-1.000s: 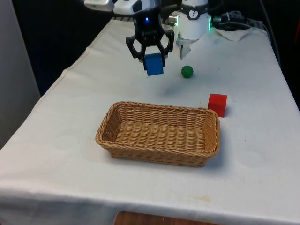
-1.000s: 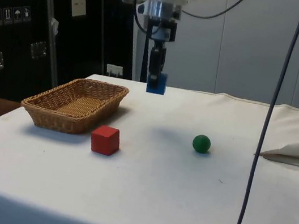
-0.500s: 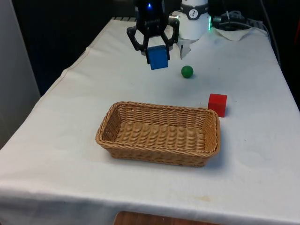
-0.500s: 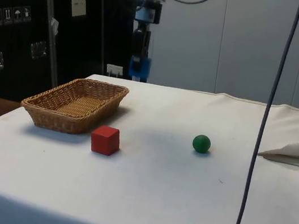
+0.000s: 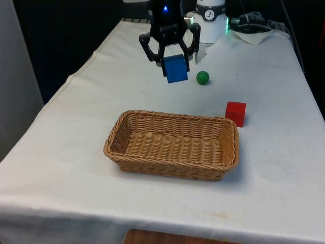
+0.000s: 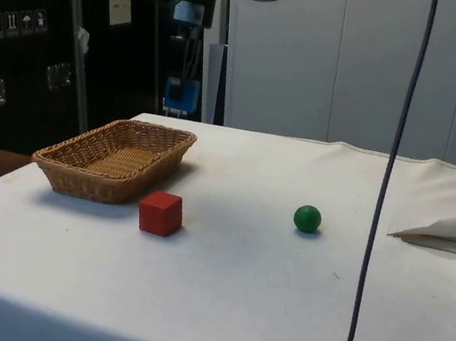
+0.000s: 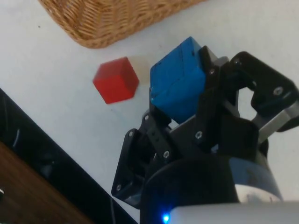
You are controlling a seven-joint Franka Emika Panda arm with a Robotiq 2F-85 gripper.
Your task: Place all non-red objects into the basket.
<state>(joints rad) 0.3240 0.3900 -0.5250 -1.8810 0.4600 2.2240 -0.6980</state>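
My gripper (image 5: 175, 65) is shut on a blue cube (image 5: 176, 69), held high in the air just behind the wicker basket (image 5: 172, 144). From the side the blue cube (image 6: 181, 94) hangs above the basket's (image 6: 116, 159) far end. In the wrist view the blue cube (image 7: 178, 79) sits between the black fingers (image 7: 212, 88), with the basket's rim (image 7: 112, 21) and the red cube (image 7: 116, 80) below. A green ball (image 5: 202, 77) rests on the cloth behind the basket, and the red cube (image 5: 235, 113) stands by the basket's far corner at the front view's right.
Crumpled white cloth (image 6: 449, 234) lies near the robot's end of the table. The green ball (image 6: 307, 218) and the red cube (image 6: 160, 212) stand apart on the open cloth. A cable (image 6: 387, 188) hangs down in the side view.
The gripper has carried the blue cube away from the robot's end, towards the basket, and raised it higher. The ball and red cube have stayed put.
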